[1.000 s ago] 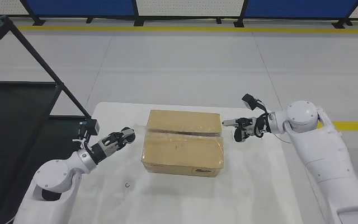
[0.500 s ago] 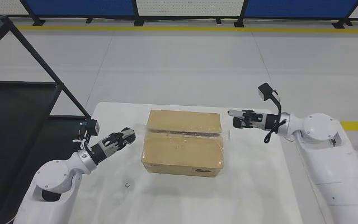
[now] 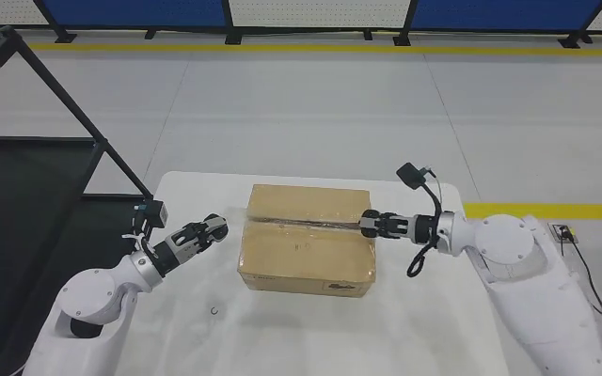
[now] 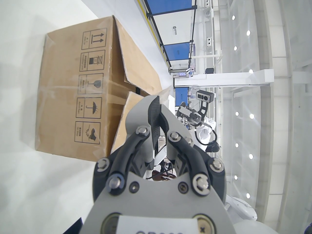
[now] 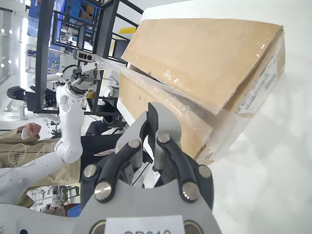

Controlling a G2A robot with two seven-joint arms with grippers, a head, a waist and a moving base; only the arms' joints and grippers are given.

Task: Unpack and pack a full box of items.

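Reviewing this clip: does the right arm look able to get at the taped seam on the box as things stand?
Probably yes. The right gripper, shut, sits at the end of the taped seam on the box, with nothing between them. It would likely need to open before gripping anything there.

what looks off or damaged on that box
The cardboard box is not sealed flat: its top flaps gape along the centre seam, with one edge lifted. The clear tape over that seam is wrinkled and hangs loose at the end nearest the right gripper.
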